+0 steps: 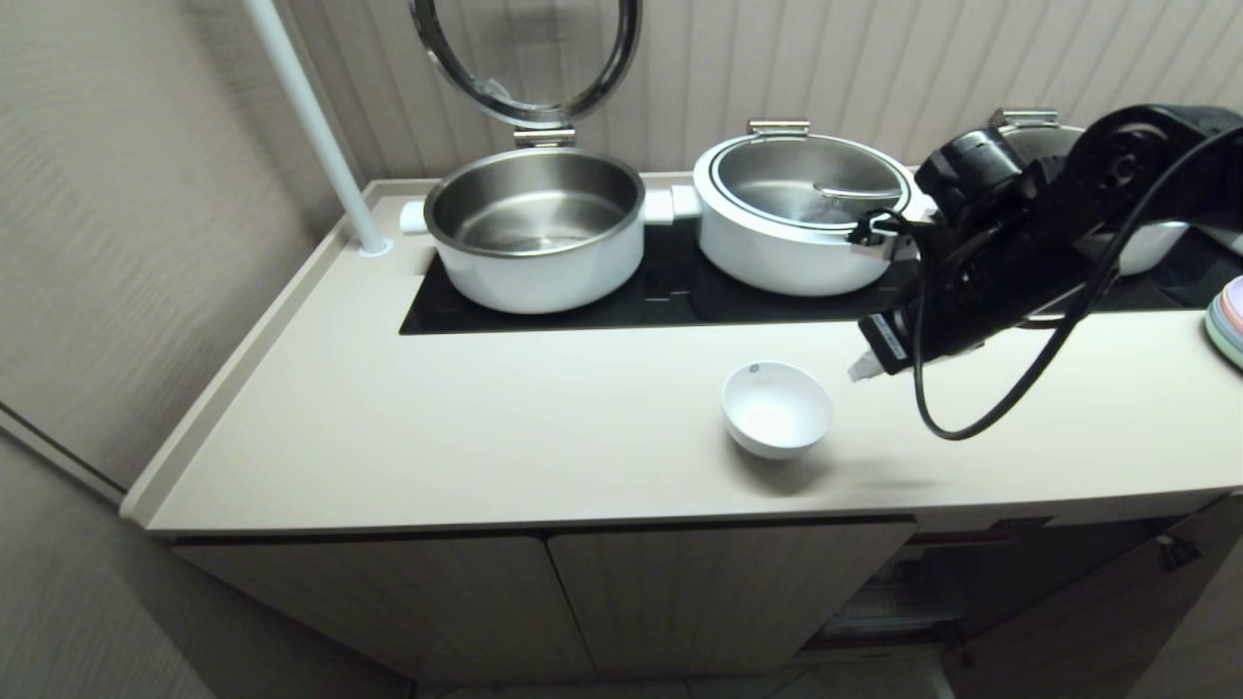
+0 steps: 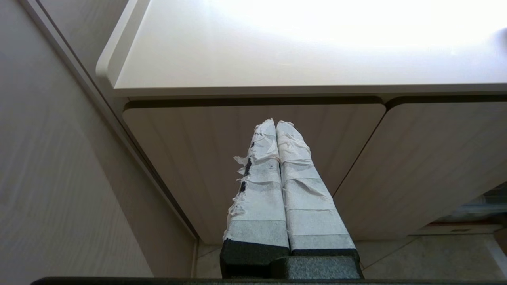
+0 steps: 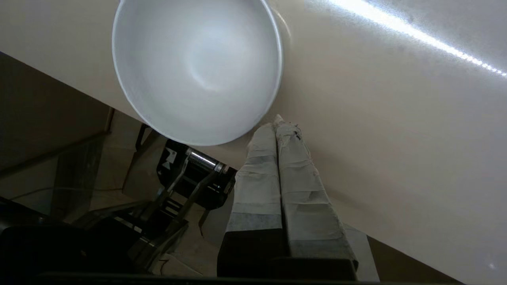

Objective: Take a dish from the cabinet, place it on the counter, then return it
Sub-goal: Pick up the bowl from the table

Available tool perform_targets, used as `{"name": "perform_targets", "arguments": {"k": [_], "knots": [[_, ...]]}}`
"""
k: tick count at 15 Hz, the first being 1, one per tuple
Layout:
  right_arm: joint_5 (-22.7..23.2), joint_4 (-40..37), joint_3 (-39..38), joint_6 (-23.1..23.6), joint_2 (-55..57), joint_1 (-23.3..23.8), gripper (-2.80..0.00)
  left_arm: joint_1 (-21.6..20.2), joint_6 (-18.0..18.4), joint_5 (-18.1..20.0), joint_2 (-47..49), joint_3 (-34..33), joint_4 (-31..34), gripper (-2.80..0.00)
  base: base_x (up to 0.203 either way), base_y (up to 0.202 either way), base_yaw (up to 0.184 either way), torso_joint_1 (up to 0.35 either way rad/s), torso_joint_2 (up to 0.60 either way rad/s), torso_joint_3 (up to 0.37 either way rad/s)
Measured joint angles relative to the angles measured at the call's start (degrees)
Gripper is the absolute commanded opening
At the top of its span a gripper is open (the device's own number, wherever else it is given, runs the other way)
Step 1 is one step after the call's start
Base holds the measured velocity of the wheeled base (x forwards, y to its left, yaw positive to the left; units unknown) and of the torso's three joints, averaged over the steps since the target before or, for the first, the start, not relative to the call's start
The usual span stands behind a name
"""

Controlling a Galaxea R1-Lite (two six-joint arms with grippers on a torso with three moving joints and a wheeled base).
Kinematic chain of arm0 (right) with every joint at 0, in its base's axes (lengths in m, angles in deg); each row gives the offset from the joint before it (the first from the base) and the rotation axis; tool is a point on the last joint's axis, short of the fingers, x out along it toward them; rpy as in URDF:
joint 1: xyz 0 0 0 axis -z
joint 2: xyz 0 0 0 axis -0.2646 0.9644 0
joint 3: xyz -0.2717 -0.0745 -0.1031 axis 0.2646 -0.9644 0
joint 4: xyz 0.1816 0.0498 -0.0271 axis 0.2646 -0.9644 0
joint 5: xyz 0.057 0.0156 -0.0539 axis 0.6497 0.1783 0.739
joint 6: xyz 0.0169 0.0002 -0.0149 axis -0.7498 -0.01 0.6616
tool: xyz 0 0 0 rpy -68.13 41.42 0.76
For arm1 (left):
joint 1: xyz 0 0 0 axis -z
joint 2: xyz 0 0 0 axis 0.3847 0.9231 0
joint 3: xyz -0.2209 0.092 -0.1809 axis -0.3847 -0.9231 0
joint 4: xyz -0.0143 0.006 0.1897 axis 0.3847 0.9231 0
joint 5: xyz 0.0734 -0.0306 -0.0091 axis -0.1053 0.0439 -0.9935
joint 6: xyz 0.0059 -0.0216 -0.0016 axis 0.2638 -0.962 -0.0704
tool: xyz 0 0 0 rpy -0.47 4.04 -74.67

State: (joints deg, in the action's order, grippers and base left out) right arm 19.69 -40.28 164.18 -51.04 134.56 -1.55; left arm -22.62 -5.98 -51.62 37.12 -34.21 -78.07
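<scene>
Now the dish (image 1: 777, 409) sits free just beside the closed right claw (image 1: 861, 367).

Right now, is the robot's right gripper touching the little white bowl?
Apart. In the head view, bare counter shows between the shut right gripper and the bowl.

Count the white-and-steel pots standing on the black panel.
3. One with its lid raised at the panel's left end, one closed at the middle, and a third mostly hidden behind the right arm; more may lie out of view.
</scene>
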Motion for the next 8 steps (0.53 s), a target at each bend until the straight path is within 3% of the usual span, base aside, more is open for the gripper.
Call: {"name": "perform_targets", "arguments": {"k": [8], "knots": [[-2.86,0.66,0.09,0.39,2.01,-1.79,-2.72,0.0,0.0,-0.02,0.0,0.0,0.0,-2.8,0.0,0.0,0.0,0.0,0.0,0.0]]}}
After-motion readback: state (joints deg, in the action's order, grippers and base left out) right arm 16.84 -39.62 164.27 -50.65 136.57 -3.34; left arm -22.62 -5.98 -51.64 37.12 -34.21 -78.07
